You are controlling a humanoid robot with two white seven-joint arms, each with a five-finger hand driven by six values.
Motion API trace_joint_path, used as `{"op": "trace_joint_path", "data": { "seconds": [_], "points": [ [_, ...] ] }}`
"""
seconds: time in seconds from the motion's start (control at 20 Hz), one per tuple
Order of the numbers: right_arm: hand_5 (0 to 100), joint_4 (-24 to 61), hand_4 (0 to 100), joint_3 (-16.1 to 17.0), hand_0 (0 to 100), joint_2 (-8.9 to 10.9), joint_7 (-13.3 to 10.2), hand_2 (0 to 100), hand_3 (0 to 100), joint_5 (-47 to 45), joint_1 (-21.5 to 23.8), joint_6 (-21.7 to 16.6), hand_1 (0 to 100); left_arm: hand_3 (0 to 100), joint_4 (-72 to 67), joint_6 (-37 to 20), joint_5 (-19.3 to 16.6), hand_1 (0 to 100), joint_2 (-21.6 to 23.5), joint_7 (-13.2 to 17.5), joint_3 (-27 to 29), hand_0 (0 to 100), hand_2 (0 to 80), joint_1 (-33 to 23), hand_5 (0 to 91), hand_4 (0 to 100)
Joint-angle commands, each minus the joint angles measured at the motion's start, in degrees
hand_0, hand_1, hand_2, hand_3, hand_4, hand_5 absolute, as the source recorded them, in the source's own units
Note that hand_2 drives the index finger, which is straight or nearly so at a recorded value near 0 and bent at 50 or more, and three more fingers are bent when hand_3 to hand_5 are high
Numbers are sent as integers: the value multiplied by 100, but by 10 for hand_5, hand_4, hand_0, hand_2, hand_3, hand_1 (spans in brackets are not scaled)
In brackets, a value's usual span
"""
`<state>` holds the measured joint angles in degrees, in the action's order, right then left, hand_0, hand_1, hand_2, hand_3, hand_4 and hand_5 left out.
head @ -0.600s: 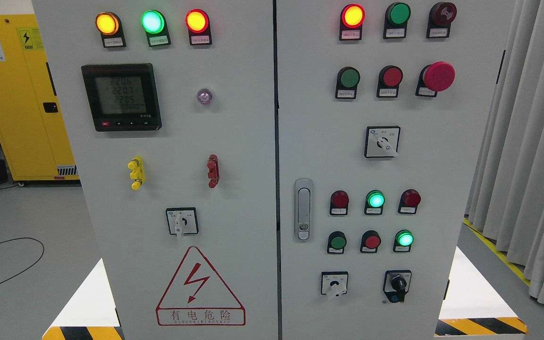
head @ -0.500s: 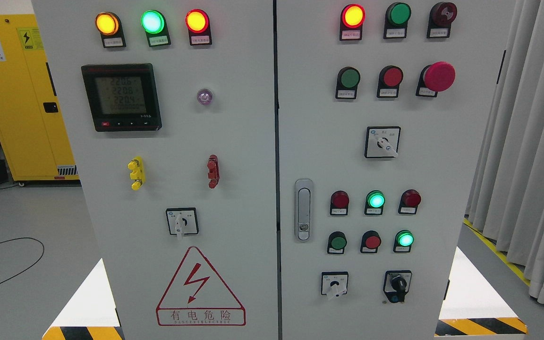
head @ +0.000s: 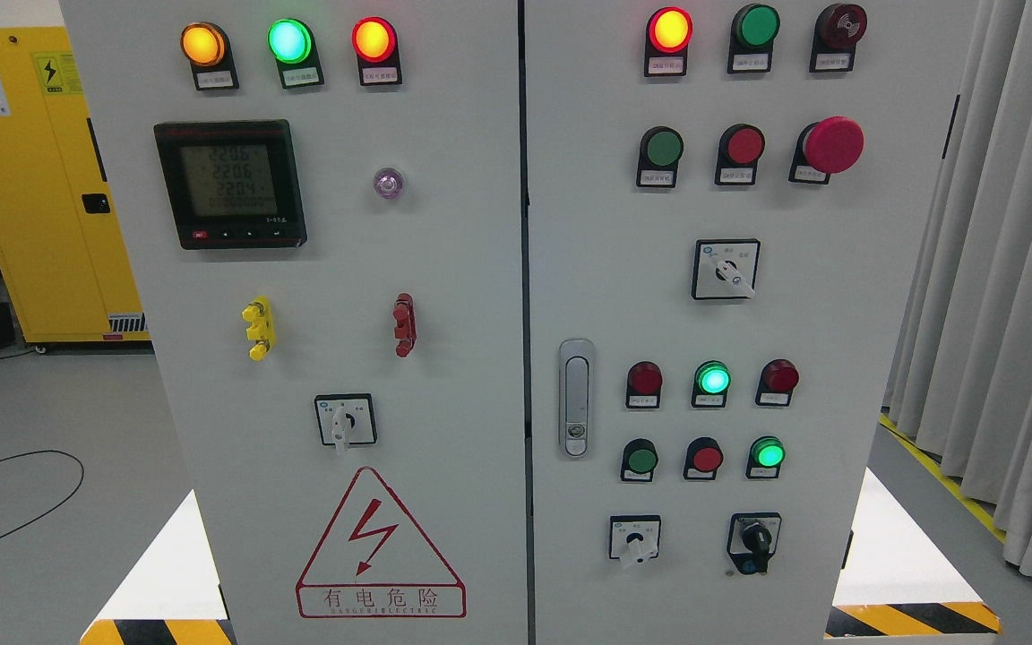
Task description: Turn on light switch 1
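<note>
Control cabinet (head: 444, 269) waiting — no robot hand in view.

Nothing of the task looks begun: neither arm shows, so finger state cannot be told. Which control is light switch 1 is unreadable — candidates are the rotary selectors (head: 633, 539) low on the right door, untouched beneath the lit green button (head: 767, 454).

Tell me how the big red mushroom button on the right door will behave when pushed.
The red mushroom button stands proud of the cabinet door, so it likely travels straight inward. Its broad domed cap looks rigid, probably smooth. Being panel-mounted, it shouldn't tip or roll.
</note>
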<state>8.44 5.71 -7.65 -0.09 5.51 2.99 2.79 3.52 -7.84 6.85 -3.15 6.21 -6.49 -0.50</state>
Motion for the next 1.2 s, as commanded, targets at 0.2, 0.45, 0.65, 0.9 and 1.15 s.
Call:
{"op": "trace_joint_path", "data": {
  "seconds": [0.2,0.45,0.65,0.9,1.15],
  "points": [
    [0,0,0,0,0,0,1,40,0,-6,0,2,500,0,1914,2,-8,54,244,-137,25,307,0,-644,0,0],
    [0,0,0,0,0,0,1,40,0,2,0,2,500,0,3196,-86,-8,74,499,-419,217,308,0,-741,0,0],
    [0,0,0,0,0,0,1,40,0,2,0,2,500,159,4541,-341,-70,101,464,-436,482,320,0,-1083,0,164],
    [0,0,0,0,0,0,1,40,0,-6,0,2,500,297,6281,-403,-123,197,447,-839,482,363,95,-1549,282,425],
    [0,0,0,0,0,0,1,40,0,2,0,2,500,393,7862,-464,-123,338,429,-1358,473,285,233,-1646,518,609]
  ]
}}
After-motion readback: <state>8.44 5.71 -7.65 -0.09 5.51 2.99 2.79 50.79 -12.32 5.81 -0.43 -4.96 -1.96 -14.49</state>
